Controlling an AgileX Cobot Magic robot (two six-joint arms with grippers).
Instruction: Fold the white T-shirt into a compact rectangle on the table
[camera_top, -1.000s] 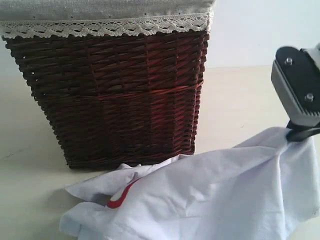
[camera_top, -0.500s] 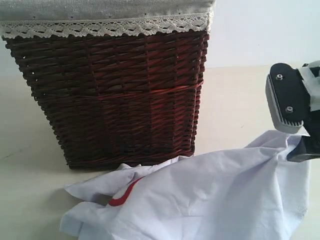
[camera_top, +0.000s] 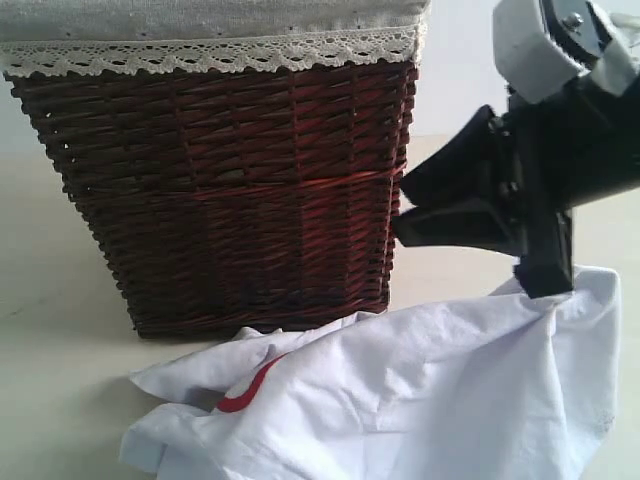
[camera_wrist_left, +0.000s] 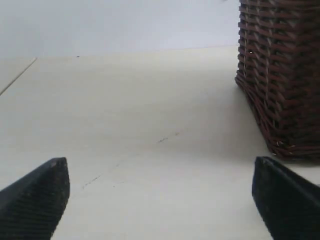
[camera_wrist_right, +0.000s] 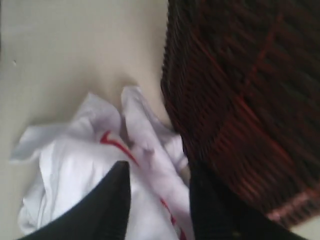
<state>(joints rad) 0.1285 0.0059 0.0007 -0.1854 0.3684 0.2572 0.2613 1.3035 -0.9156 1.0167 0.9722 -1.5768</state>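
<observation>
The white T-shirt (camera_top: 400, 400) lies crumpled on the table (camera_top: 60, 400) against the foot of the wicker basket, a curved red mark (camera_top: 245, 392) showing on its left part. Its right edge still stands up in a peak. My right gripper (camera_top: 400, 212) hangs above that edge, jaws apart and pointing toward the basket. In the right wrist view the shirt (camera_wrist_right: 75, 165) and its red line show beyond the right gripper (camera_wrist_right: 159, 167), with nothing pinched. My left gripper (camera_wrist_left: 159, 164) is wide open over bare table (camera_wrist_left: 125, 100).
A tall dark red-brown wicker basket (camera_top: 230, 190) with white lace trim (camera_top: 210, 52) stands right behind the shirt. It is close beside the right fingers (camera_wrist_right: 215, 200). It also stands to one side of the left gripper, as the basket (camera_wrist_left: 280, 75) shows there.
The right gripper was shut on the shirt's right edge; it has opened, let the cloth go, and risen and swung left toward the basket. The shirt's edge has sagged slightly. The left gripper has not moved.
</observation>
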